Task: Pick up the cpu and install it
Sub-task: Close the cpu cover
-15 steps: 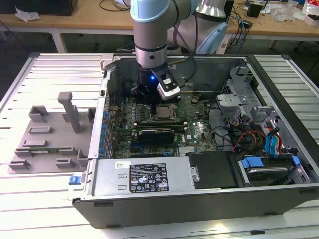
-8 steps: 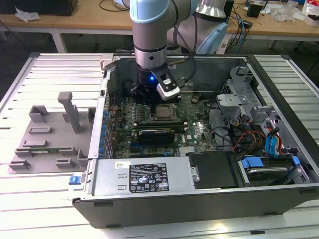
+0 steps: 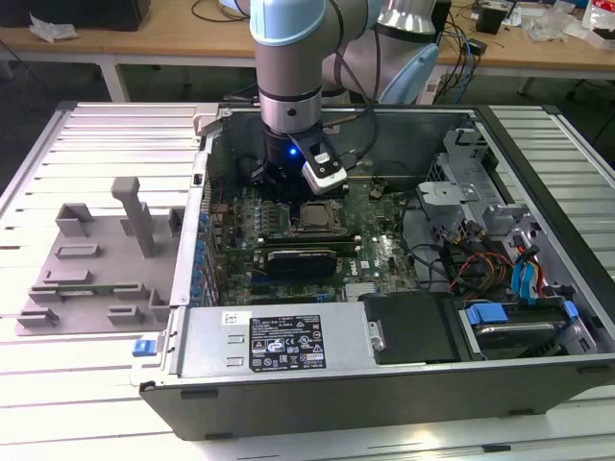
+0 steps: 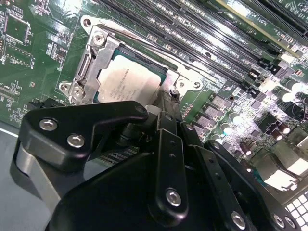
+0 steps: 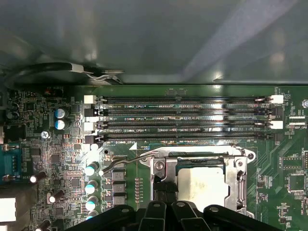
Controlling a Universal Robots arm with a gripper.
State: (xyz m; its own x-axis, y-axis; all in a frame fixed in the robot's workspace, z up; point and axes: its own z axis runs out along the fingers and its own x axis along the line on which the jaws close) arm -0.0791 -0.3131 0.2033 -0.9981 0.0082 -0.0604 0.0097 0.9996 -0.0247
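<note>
Second wrist view: cpu (image 4: 129, 79) lies in socket (image 4: 96, 55), end effector (image 4: 166, 103) beside it, shut, grip on cpu untellable.

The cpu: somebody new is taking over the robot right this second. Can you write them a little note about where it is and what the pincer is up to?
The pincer is low inside the open computer case, right at the edge of the cpu. It is shut; whether it is gripping cannot be told.
The cpu lies flat in the socket frame on the motherboard, beside the memory slots.
Done: the cpu is at its socket.
Left: check that it is seated properly and that the pincer is free of it.
</note>
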